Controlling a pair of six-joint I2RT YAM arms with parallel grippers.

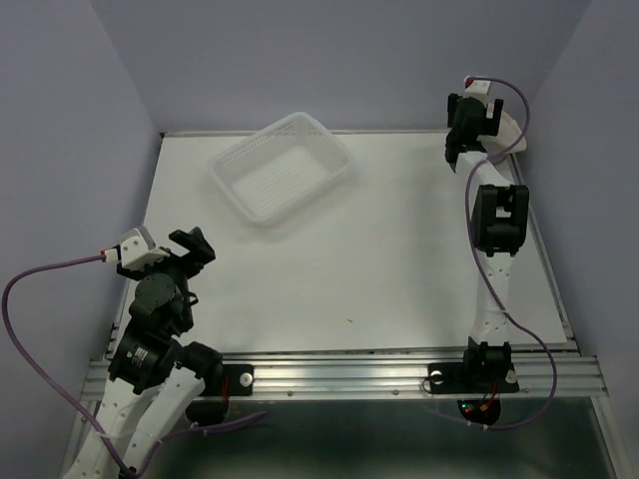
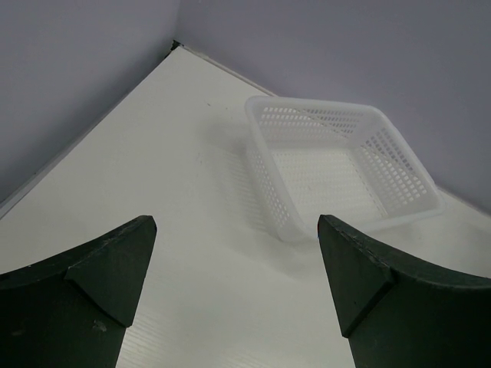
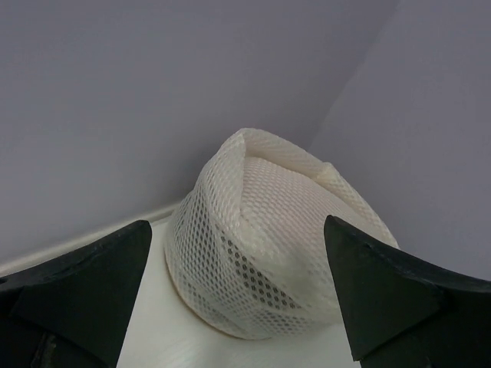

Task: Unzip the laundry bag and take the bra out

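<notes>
The laundry bag [image 3: 268,245] is a white mesh drum with a tan bottom rim, standing in the table's far right corner against the walls. In the top view only a white edge of the bag [image 1: 512,136] shows behind the right arm. My right gripper [image 3: 236,230] is open and empty, its fingers spread just short of the bag, not touching it; it also shows in the top view [image 1: 477,135]. My left gripper [image 2: 236,224] is open and empty at the near left of the table, also in the top view [image 1: 198,245]. The bra is hidden. No zipper shows.
A rectangular white plastic basket [image 1: 329,150] lies at the back of the table, left of centre, and shows ahead of the left gripper in the left wrist view [image 2: 307,103]. Purple walls close the table on three sides.
</notes>
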